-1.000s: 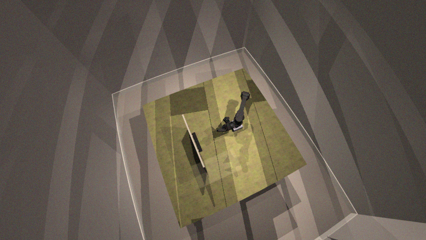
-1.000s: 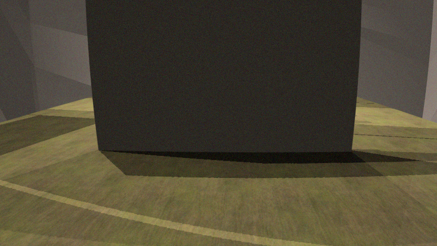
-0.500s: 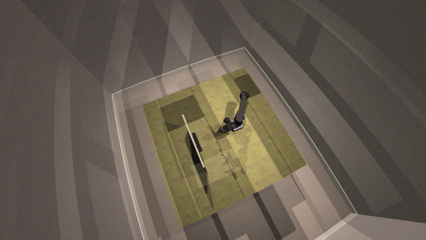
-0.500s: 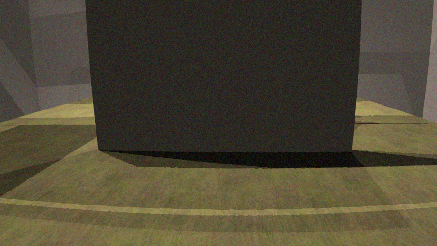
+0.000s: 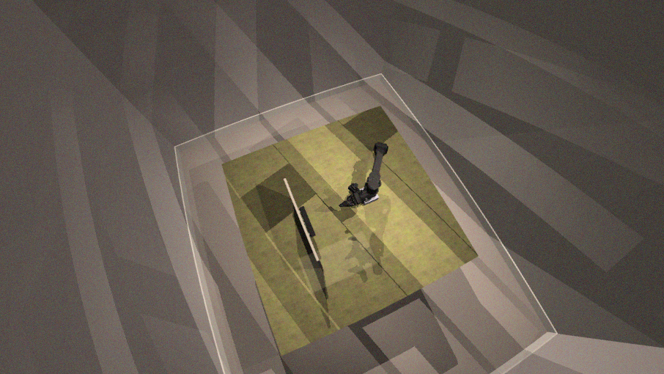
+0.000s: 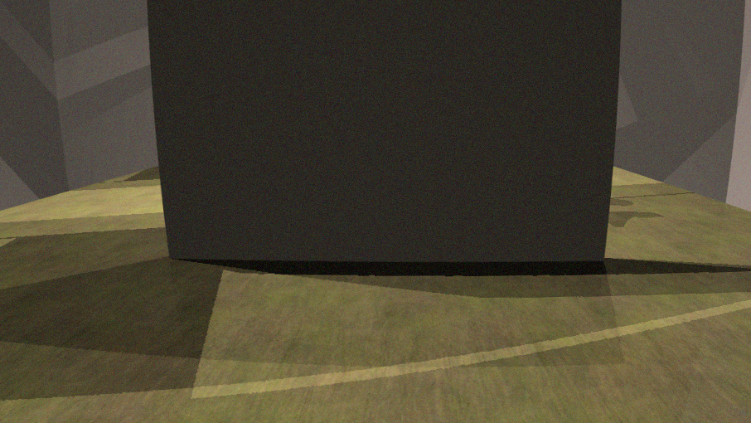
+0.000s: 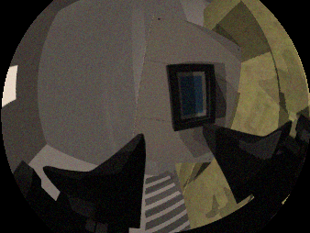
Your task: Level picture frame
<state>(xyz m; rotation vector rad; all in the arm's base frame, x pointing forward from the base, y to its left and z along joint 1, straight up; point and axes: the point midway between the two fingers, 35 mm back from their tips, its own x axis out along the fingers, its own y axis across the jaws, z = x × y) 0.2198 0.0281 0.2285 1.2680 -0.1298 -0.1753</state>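
The picture frame (image 5: 307,221) (image 7: 174,96) has a thick dark border around a blue picture. It hangs on the front of the upright wall panel (image 5: 289,190) (image 6: 389,131) (image 7: 153,92). In the wrist view its sides are not parallel to the panel's edges, so it looks crooked; I cannot tell for sure which side is higher. The screw and the notched strip are hidden behind it. My gripper (image 5: 340,205) (image 7: 174,132) is open and empty, in front of the panel and apart from the frame. The exterior view shows only the panel's dark back.
The panel stands on an olive table top (image 5: 408,232) (image 6: 367,325) (image 7: 257,87). The arm (image 5: 376,171) reaches from its base on the side facing the frame. Pale and dark shadow bands cross the table and the surroundings. Grey stripes show low between the fingers in the wrist view.
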